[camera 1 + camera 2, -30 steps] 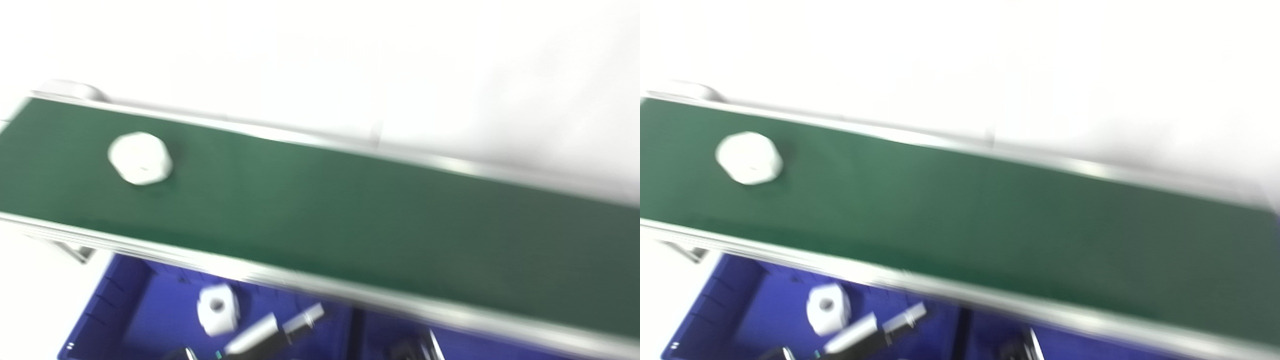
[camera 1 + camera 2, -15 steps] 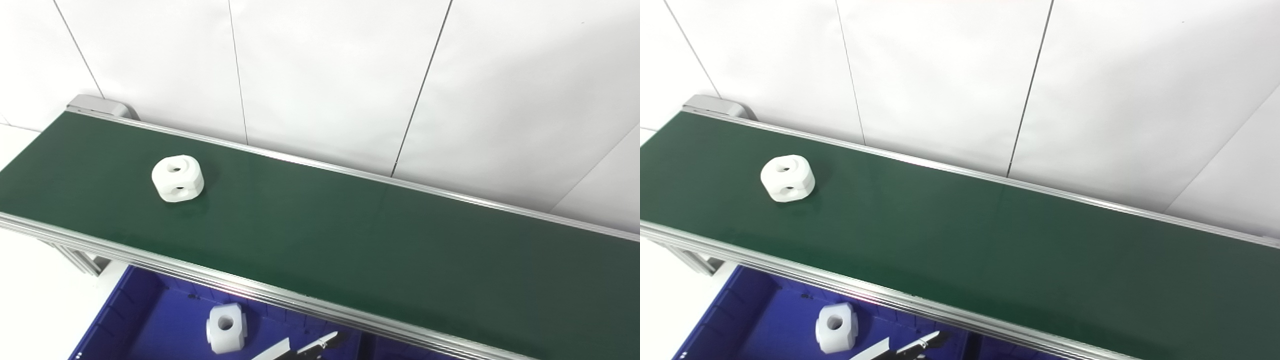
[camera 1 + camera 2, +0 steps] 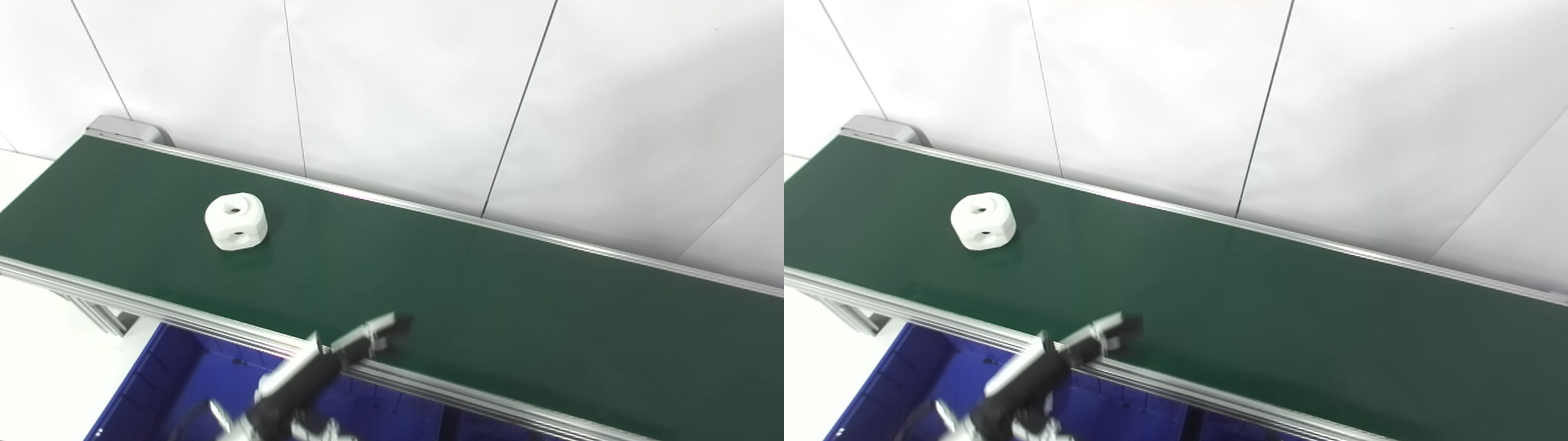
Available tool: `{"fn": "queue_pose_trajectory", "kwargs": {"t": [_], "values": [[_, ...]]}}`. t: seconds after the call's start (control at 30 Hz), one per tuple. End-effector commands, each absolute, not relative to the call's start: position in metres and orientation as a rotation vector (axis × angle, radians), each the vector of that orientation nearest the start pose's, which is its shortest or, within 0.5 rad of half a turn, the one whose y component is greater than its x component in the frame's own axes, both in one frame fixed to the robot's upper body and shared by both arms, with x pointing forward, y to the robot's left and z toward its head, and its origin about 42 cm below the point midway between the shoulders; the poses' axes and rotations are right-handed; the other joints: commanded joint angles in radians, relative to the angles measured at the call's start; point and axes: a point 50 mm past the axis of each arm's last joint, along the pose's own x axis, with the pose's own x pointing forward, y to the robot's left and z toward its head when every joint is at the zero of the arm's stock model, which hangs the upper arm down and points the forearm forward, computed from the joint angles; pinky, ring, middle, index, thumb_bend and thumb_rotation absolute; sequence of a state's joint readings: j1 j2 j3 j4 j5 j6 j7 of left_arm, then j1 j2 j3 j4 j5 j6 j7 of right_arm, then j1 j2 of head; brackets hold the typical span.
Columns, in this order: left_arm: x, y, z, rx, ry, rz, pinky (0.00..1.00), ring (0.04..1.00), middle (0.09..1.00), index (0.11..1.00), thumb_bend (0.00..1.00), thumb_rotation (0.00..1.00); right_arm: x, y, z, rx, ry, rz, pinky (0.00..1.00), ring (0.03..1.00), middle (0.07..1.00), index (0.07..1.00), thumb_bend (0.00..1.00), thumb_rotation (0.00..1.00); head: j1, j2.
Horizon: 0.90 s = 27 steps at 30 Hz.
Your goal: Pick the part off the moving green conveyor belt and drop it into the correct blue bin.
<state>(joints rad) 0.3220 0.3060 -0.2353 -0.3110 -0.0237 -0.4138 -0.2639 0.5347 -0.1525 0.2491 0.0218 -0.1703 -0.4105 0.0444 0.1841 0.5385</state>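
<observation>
A white rounded part (image 3: 236,221) with holes in its top and side lies on the green conveyor belt (image 3: 490,288), toward the left end. My left hand (image 3: 306,376) comes up from the bottom edge over the blue bin (image 3: 147,386). Its fingers (image 3: 386,324) are stretched out, reach just past the belt's near rail and hold nothing. The hand is motion-blurred and lies well to the right of and nearer than the part, apart from it. My right hand is out of sight.
An aluminium rail (image 3: 465,398) runs along the belt's near edge, above the bin. A second bin compartment (image 3: 1225,429) shows at the bottom right. A white panelled wall (image 3: 398,92) stands right behind the belt. The belt's grey end cap (image 3: 125,127) is at the far left.
My left hand has risen into view from the bottom edge up to the belt's near rail, covering the white part in the bin. The part on the belt has travelled a little to the right.
</observation>
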Motion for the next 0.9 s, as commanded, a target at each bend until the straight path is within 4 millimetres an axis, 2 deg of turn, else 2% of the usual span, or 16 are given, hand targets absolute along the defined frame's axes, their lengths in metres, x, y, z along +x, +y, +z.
{"fn": "queue_pose_trajectory", "kwargs": {"t": [0.0, 0.2, 0.5, 0.7, 0.87], "values": [[0.169, 0.232, 0.145, 0.225, -0.385, -0.522, 0.88, 0.951, 0.973, 0.951, 0.84, 0.35, 0.070, -0.204, 0.024, -0.203, 0.085, 0.276, 0.93, 0.995, 1.000, 1.000, 0.88, 0.47, 0.001, 0.001], [0.201, 0.240, 0.165, 0.343, -0.400, -0.467, 0.90, 0.976, 0.997, 0.964, 0.85, 0.39, 0.072, -0.204, 0.023, -0.203, 0.085, 0.284, 1.00, 1.000, 1.000, 1.000, 0.88, 0.48, 0.009, -0.003], [0.257, 0.247, 0.187, 0.529, -0.378, -0.395, 1.00, 1.000, 1.000, 1.000, 0.76, 0.38, 0.080, -0.205, 0.020, -0.202, 0.079, 0.289, 0.96, 0.999, 1.000, 1.000, 0.87, 0.46, 0.035, 0.009], [0.300, 0.260, 0.188, 0.676, -0.303, -0.321, 0.97, 1.000, 1.000, 1.000, 0.75, 0.34, 0.086, -0.207, 0.017, -0.190, 0.080, 0.291, 0.99, 1.000, 1.000, 1.000, 0.87, 0.46, 0.052, 0.014], [0.320, 0.271, 0.184, 0.779, -0.247, -0.273, 0.93, 1.000, 1.000, 1.000, 0.77, 0.31, 0.088, -0.208, 0.017, -0.193, 0.074, 0.291, 1.00, 1.000, 1.000, 1.000, 0.88, 0.45, 0.062, 0.022]]}}
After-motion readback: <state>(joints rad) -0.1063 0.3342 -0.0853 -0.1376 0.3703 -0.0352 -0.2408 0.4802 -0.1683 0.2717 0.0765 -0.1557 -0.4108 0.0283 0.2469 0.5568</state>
